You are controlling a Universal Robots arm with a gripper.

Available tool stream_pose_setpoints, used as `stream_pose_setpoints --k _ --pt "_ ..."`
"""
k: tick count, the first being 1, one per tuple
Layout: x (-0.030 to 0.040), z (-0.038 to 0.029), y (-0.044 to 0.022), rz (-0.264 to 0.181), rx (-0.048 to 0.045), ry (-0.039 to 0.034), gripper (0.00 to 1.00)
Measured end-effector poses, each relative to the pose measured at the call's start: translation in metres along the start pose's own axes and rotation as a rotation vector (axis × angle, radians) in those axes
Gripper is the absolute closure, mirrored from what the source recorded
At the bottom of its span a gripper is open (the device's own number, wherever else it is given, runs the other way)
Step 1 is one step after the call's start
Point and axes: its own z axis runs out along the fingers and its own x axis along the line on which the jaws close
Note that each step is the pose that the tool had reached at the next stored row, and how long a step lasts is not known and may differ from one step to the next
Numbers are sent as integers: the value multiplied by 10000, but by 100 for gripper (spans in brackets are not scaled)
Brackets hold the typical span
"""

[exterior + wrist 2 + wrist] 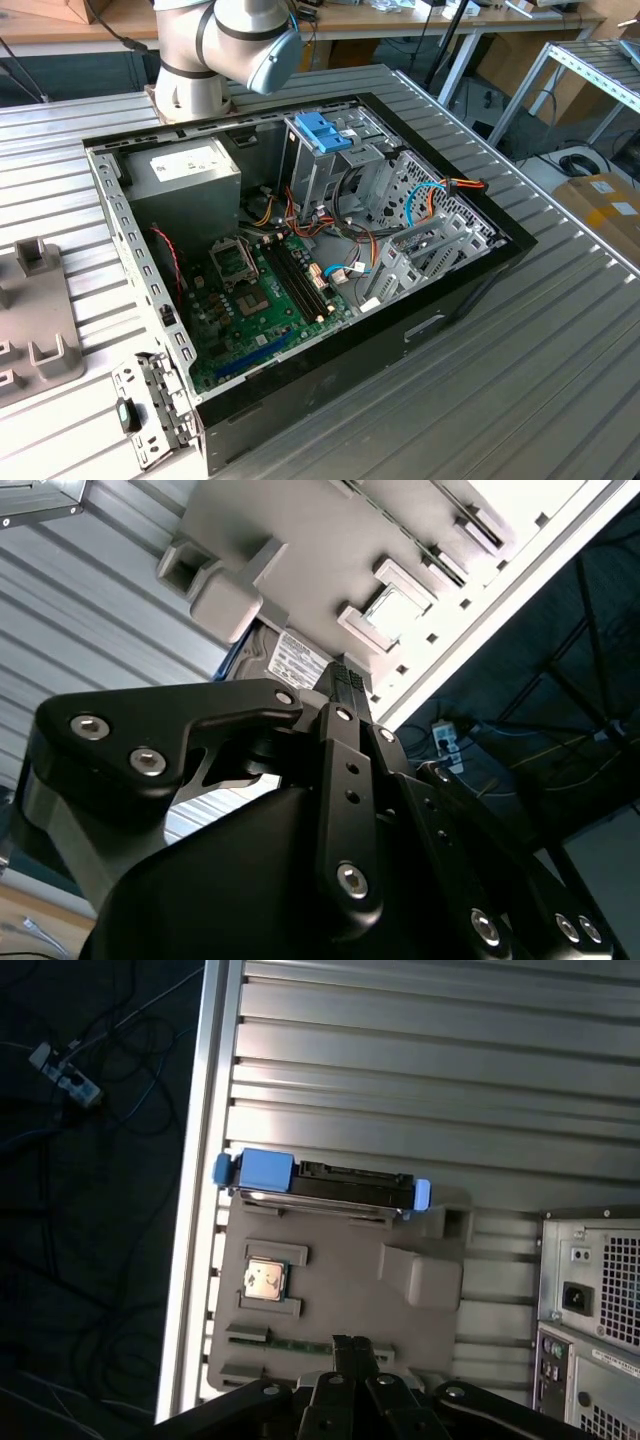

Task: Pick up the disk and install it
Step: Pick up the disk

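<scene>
In the first wrist view the gripper (350,1345) is hanging above a grey fixture plate (330,1310), its two black fingers pressed together with nothing between them. In the second wrist view the gripper (346,676) is likewise closed and empty. The disk (345,1186) is standing on edge along the far side of that plate, touching it, with the light-blue carrier showing at both ends. It is apart from the fingers, across the plate from them. In the second wrist view the disk (292,660) is showing part of its white label just beyond the fingertips. A square processor chip (265,1280) is sitting in a pocket of the plate, between the disk and the gripper. In the exterior view the open computer case (470,285) is lying at the centre of the slatted metal table (530,400). The arm (220,40) is rising at twelve o'clock, the fixture plate (35,300) is lying at nine o'clock, and the upright drive cage (315,175) is standing inside the case toward one o'clock.
</scene>
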Motion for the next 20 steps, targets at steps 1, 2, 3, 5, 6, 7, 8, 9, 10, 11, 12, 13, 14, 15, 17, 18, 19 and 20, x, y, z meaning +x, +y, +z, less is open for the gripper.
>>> stream_pose_setpoints --k 1,2,3,5,6,7,8,9,10,11,12,13,14,15,17,18,19,20 --pt "0 0 0 -37 -1 1 90" --pt "0 0 0 -73 -2 3 90" --pt "0 0 0 -115 -3 4 90" --pt "0 0 0 -221 -5 9 90" --pt "0 0 0 -261 -6 11 90" --pt "0 0 0 -315 -8 13 90" --pt "0 0 0 -357 -9 15 90" --pt "0 0 0 -401 -10 17 90" --pt "0 0 0 -444 -11 19 90" --pt "0 0 0 -483 -12 20 90" --pt "0 0 0 -524 -13 22 90" --pt "0 0 0 -567 -14 25 90" --pt "0 0 0 -607 -15 26 90" --pt "0 0 0 -645 -16 28 90" --pt "0 0 0 -726 -18 31 90" --pt "0 0 0 -769 -19 33 90" --pt "0 0 0 -808 -20 34 90" --pt "0 0 0 -854 -21 37 90"
